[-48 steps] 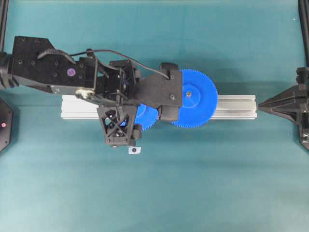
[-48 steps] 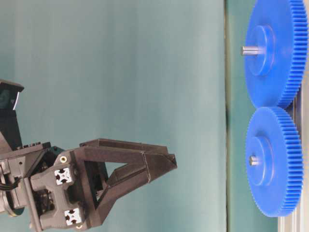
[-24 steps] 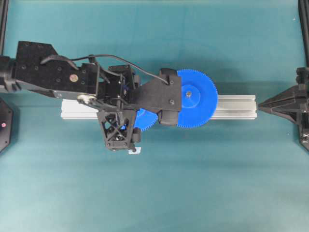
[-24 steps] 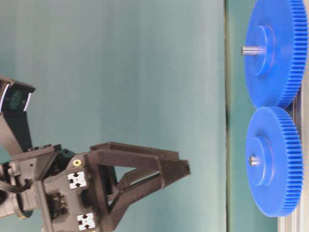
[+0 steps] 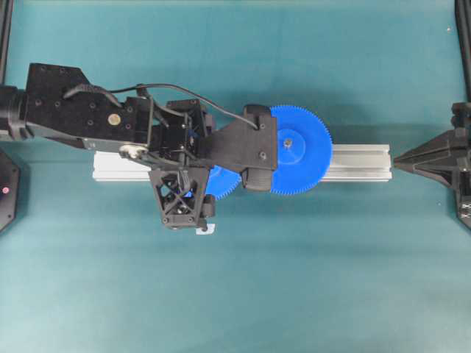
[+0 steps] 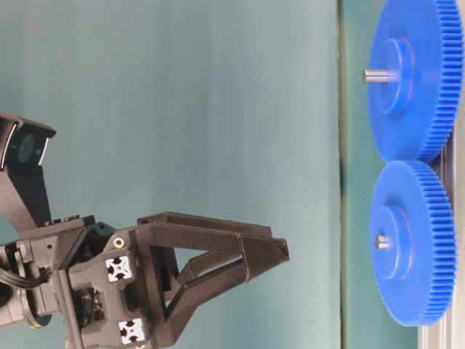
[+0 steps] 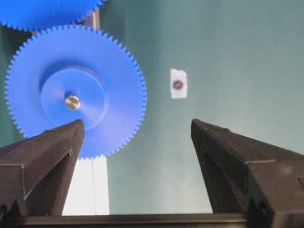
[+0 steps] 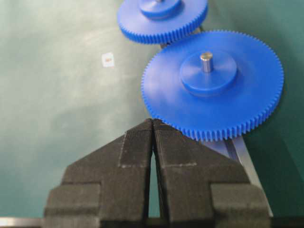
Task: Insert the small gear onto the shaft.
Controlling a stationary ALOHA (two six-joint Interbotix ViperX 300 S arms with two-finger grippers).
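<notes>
Left gripper (image 7: 135, 137): jaws spread wide, holding nothing and touching nothing. In the left wrist view the two black, matte, wedge-shaped fingers (image 7: 42, 152) stand far apart at the bottom corners, bare teal surface between them.
Left gripper against the bar: in the overhead view the left gripper (image 5: 221, 173) hangs over the aluminium bar (image 5: 360, 162), covering most of the small gear; the table-level view shows it held well clear of the gears.
Right gripper (image 8: 153, 128): jaws pressed together, only a thin slit between the coarse black foam-like pads; nothing is between them. In the overhead view it sits off the right end of the bar, apart from it.
Small gear (image 7: 73, 92): blue plastic disc, fine even teeth around the rim, raised round hub with a small silvery pin end at its centre. It lies flat on the bar, rim against the larger gear's rim.
Larger gear (image 5: 298, 149): same blue plastic and toothed rim, wider, with a silvery pin standing up from its hub; it sits on the bar to the right of the small gear in the overhead view.
Aluminium bar: long, silvery, grooved lengthwise, lying across the teal table (image 5: 331, 279).
Shaft (image 7: 178, 84): the silvery pin in the small gear's hub. A small, flat, pale marker with a dark dot lies on the table just beside the bar, on its near side close to the small gear, touching neither.
</notes>
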